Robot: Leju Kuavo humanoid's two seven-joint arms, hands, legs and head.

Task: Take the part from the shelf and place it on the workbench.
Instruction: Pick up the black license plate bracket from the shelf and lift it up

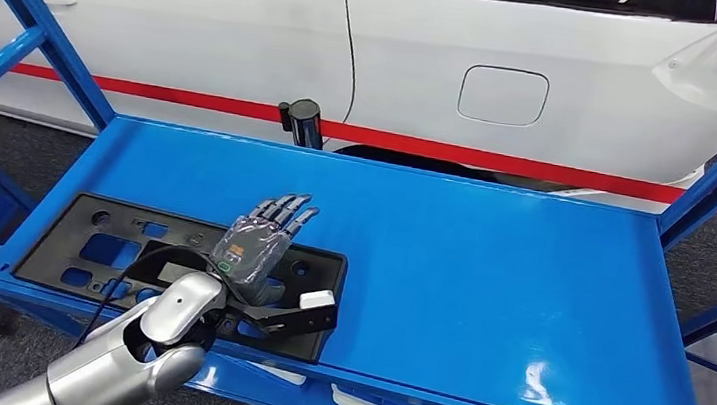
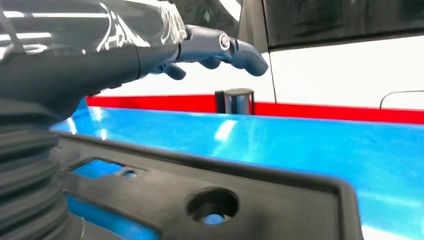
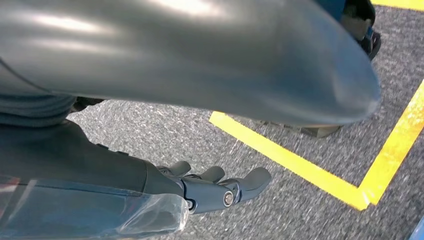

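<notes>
One flat black part (image 1: 128, 249) lies at the near left of the blue shelf (image 1: 488, 266), under the left hand (image 1: 265, 238).

Head view: the left hand is stretched flat above the part, fingers apart, holding nothing; a one-handed lift at this end could, I judge, let the long panel tip or drag. Left wrist view: daylight between the fingers (image 2: 240, 50) and the part (image 2: 250, 200), so no contact yet. Right wrist view: the right hand (image 3: 215, 187) hangs over carpet, fingers loosely apart, empty.

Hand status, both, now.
Left hand: open, fingers stretched flat above the black part on the blue shelf, holding nothing.
Right hand: open, hanging over the carpet floor, holding nothing.
</notes>
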